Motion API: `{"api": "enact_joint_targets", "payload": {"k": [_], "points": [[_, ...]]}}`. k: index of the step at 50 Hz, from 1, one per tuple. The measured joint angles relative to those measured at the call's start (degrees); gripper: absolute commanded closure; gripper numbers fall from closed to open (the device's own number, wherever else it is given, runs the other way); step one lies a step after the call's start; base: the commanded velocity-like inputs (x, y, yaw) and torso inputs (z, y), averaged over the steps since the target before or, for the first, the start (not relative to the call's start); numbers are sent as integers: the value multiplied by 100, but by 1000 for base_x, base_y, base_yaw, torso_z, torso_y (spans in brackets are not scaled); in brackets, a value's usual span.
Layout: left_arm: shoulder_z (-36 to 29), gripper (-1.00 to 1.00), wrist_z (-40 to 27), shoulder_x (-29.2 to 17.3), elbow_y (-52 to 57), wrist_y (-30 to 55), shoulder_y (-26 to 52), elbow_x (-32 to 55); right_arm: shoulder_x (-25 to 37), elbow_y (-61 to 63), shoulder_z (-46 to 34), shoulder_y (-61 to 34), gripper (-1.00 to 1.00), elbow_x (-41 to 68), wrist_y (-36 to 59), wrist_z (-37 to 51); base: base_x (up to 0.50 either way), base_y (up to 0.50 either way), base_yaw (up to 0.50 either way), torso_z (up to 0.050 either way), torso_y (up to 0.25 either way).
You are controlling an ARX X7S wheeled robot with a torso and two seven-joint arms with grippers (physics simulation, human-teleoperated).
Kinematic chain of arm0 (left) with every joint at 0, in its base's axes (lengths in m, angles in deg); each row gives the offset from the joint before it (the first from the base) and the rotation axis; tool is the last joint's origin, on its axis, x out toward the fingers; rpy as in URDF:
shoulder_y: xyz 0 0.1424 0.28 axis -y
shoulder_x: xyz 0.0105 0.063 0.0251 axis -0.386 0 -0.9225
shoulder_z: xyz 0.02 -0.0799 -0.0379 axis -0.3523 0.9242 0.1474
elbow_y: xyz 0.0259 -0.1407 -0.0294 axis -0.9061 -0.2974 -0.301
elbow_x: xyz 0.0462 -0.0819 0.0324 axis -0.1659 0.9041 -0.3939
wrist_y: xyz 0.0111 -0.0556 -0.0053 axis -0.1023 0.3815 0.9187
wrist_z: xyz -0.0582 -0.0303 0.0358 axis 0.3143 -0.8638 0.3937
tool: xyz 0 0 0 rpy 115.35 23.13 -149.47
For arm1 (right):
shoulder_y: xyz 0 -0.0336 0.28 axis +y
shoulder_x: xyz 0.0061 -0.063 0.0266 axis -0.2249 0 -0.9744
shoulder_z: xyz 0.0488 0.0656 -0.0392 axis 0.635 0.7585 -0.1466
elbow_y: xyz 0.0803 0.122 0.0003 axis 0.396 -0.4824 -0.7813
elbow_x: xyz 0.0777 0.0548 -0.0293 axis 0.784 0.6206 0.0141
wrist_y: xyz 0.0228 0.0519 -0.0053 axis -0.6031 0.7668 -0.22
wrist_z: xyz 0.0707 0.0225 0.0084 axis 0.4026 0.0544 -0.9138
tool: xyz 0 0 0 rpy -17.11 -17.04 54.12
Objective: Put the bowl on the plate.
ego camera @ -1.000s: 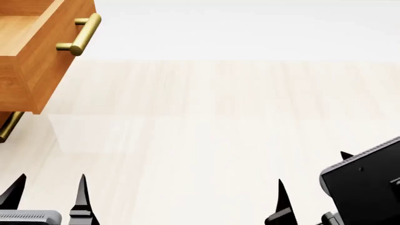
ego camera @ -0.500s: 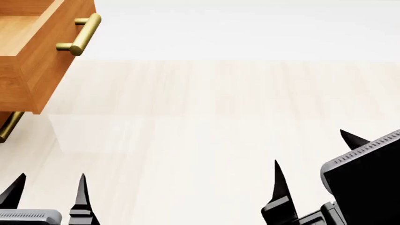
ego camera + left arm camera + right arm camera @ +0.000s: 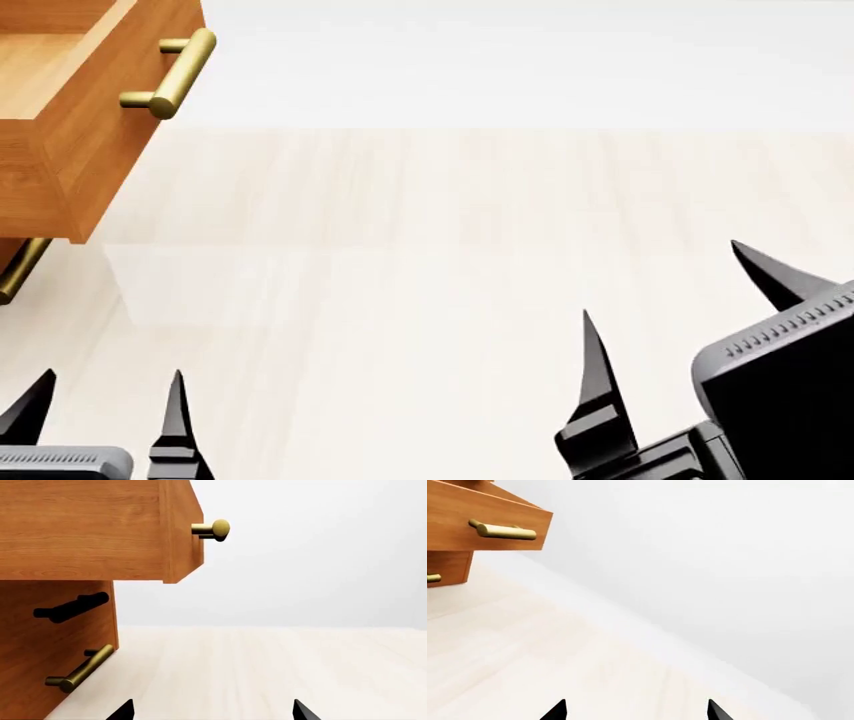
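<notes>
The bowl and the plate are out of view in all three views. In the head view my left gripper [image 3: 104, 395] pokes up at the bottom left, its two black fingertips spread with nothing between them. My right gripper [image 3: 674, 295] rises at the bottom right, also open and empty, its black body filling the corner. In the left wrist view the left gripper [image 3: 212, 710] shows only two tips wide apart over pale wood. The right gripper [image 3: 635, 710] looks the same in the right wrist view, tips apart above the pale tabletop.
A wooden cabinet stands at the left, its top drawer [image 3: 80, 110] pulled out, with a brass handle [image 3: 171, 75]. The left wrist view shows that drawer [image 3: 100, 530] overhead and a lower brass handle [image 3: 79, 670]. A pale wooden tabletop [image 3: 441, 250] stretches ahead to a white wall.
My right gripper has risen and come further into the head view, its fingertips reaching higher. The left gripper and the cabinet have not moved.
</notes>
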Motion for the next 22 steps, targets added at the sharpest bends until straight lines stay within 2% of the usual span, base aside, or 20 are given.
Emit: {"api": "enact_joint_targets", "payload": {"k": [22], "points": [[-17,-100,-3,-2,-73,-53,19,2,112,105,70,128,-100,-430,-492,42,0,0,0,0,0]]}}
